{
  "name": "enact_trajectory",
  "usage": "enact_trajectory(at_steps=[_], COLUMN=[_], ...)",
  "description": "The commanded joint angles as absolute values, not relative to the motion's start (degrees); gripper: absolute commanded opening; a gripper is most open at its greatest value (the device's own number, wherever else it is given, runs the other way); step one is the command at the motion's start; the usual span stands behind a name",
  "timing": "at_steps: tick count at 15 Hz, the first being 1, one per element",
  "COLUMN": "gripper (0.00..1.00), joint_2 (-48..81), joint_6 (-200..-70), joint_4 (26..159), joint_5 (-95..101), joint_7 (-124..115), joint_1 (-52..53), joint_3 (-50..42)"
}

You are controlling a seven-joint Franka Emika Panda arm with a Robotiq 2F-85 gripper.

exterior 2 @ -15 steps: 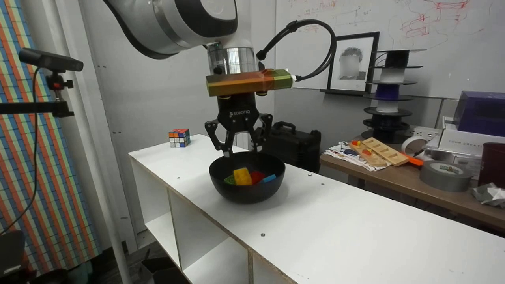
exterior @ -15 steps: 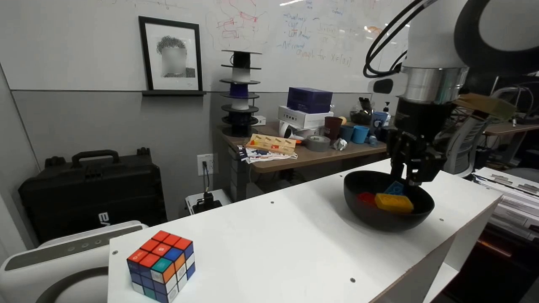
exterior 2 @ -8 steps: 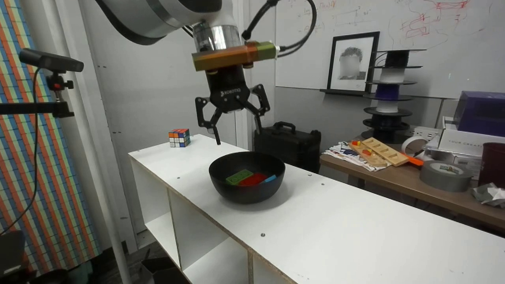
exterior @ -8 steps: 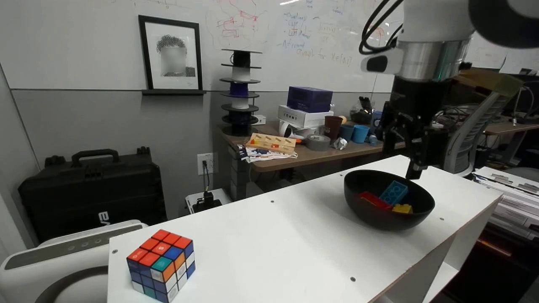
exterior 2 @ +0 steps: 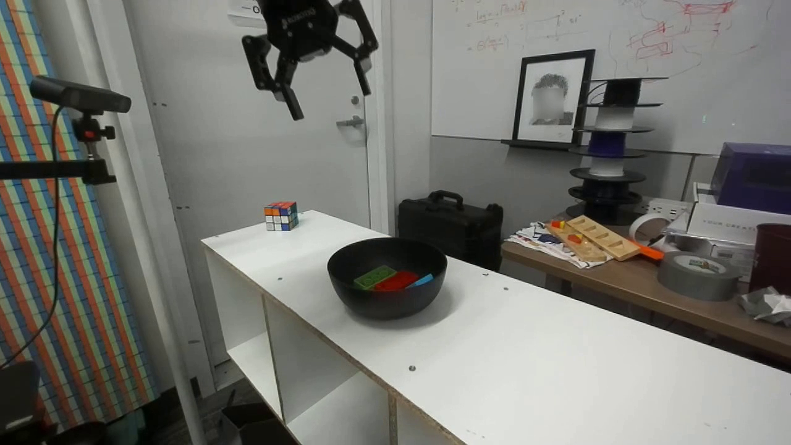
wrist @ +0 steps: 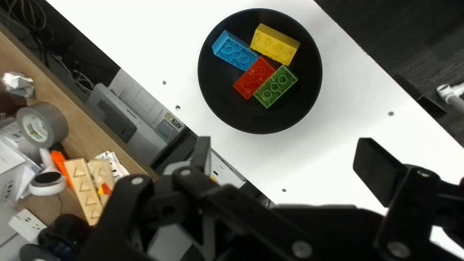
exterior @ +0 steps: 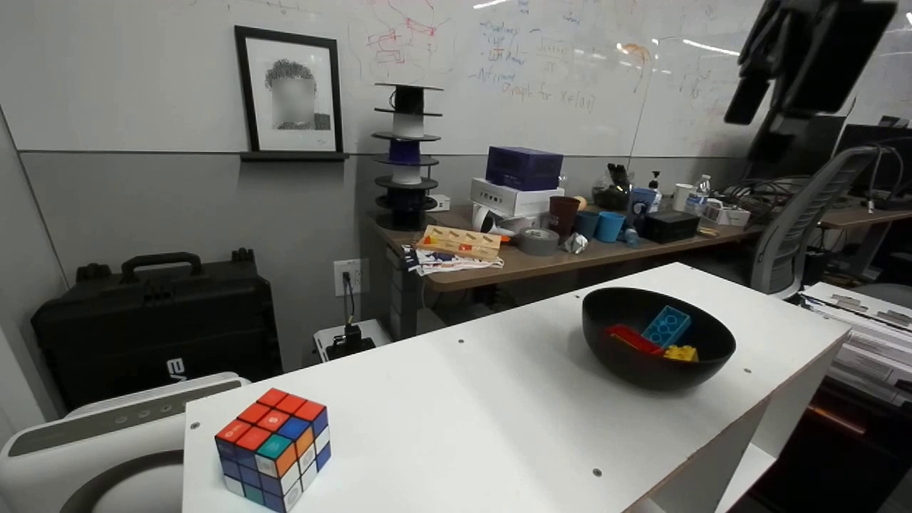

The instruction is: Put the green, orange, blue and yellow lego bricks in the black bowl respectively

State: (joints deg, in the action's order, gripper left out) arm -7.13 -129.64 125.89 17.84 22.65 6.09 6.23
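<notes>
All the lego bricks lie inside the black bowl (wrist: 224,108), loosely touching in the wrist view. The blue brick (wrist: 233,50) is at upper left there, with the yellow brick (wrist: 273,45) beside it. Below them the red-orange brick (wrist: 255,76) rests against the green brick (wrist: 276,86). In an exterior view the yellow brick is hidden behind the wall of the bowl (exterior 2: 386,303); the green one (exterior 2: 375,277) shows there. High above the bowl hangs my gripper (exterior 2: 332,103), its fingers wide apart and nothing between them.
The bowl stands on a white shelf unit (exterior 2: 556,346). A multicoloured puzzle cube (exterior 2: 281,216) sits near its far end. Alongside runs a brown desk (exterior: 556,260) with boxes, cups and tape. A camera (exterior 2: 80,94) on a stand rises beside the shelf.
My gripper was down at the bowl with its fingers closer together. It has opened and risen well away. The yellow brick has dropped lower in the bowl.
</notes>
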Motion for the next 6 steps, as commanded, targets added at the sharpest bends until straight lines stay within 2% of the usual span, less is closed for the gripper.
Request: enact_trajectory(at_steps=[1,6], gripper=[1.0,1.0], joint_2=[-16.2,-16.9], joint_6=[-126.6,-125.3], joint_4=[129.5,128.1], joint_5=[12.9,12.5], joint_7=[16.7,16.0], joint_1=[5.9,6.1], joint_3=[5.3,4.4])
